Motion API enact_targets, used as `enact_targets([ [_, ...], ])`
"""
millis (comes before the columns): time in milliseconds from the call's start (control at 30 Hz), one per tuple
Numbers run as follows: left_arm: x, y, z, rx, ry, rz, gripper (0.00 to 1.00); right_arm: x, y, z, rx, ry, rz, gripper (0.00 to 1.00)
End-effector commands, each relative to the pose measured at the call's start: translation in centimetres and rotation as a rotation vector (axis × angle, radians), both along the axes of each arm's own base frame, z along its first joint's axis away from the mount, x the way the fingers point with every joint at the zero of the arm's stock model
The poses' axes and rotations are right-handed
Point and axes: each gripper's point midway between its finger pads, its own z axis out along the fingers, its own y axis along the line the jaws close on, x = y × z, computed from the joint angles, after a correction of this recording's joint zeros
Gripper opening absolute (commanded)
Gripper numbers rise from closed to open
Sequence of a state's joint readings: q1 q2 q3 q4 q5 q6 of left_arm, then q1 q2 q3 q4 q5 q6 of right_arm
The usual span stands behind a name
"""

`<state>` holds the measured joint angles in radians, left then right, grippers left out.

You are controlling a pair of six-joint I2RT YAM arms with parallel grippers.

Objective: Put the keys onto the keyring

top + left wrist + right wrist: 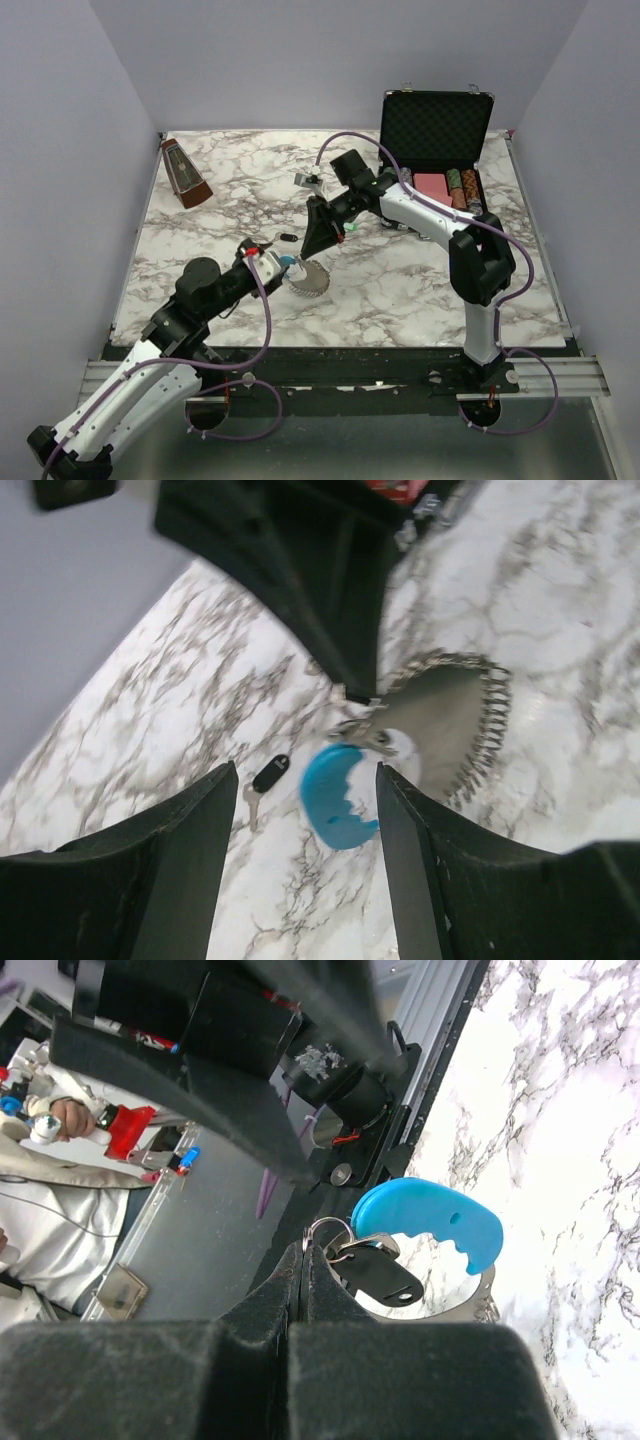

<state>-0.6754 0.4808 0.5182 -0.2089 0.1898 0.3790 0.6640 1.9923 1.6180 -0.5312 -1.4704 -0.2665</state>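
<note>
The keyring (pixel 312 280) hangs in the air over the middle of the marble table, a silvery chain loop (pixel 478 720) with a light blue curved section (pixel 335 795). My right gripper (pixel 305 1250) is shut on the keyring's small wire ring (pixel 328 1230), and a black-headed key (pixel 385 1275) hangs there beside the blue section (pixel 430 1220). My left gripper (pixel 305 770) stands open just short of the blue section, touching nothing. Another black-headed key (pixel 270 773) lies loose on the table to the left. A green-headed key (pixel 350 228) lies behind the right gripper (pixel 316 250).
An open black case (pixel 435 130) with striped poker chips (pixel 462 188) stands at the back right. A brown metronome (pixel 185 172) stands at the back left. The table's near edge (pixel 340 350) runs just in front of both arm bases.
</note>
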Motion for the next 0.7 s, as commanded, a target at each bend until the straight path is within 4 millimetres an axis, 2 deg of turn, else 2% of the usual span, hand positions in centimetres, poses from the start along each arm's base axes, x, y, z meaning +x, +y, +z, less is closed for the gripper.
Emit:
enact_targets([
  [0,1.4,0.5,3.1,-0.255,0.143,0.111,0.69,-0.9,-0.9,2.6,0.072,-0.069,0.021,0.01],
  [100,0.2,-0.4,3.3,-0.23,0.09,0.0,0.69,-1.5,-1.3,3.3,0.111,-0.054,0.048,0.01],
  [233,-1.8,-1.0,3.0,-0.164,-0.07,-0.147,0.66,-1.5,-1.2,3.0,0.107,-0.042,0.051,0.01],
  [300,-1.4,-0.6,3.0,-0.168,-0.094,-0.121,0.65,-1.4,-1.3,3.0,0.104,-0.036,0.049,0.01],
  [400,-0.3,-0.3,2.6,-0.171,-0.046,-0.054,0.52,-1.4,-1.1,2.7,0.098,-0.027,0.051,0.01],
  [500,0.4,-1.0,2.0,-0.16,0.033,-0.054,0.45,-1.4,-1.1,2.5,0.094,-0.015,0.053,0.01],
  [667,0.9,-2.1,2.1,-0.174,0.063,-0.084,0.43,-1.3,-1.0,2.2,0.087,-0.003,0.053,0.01],
])
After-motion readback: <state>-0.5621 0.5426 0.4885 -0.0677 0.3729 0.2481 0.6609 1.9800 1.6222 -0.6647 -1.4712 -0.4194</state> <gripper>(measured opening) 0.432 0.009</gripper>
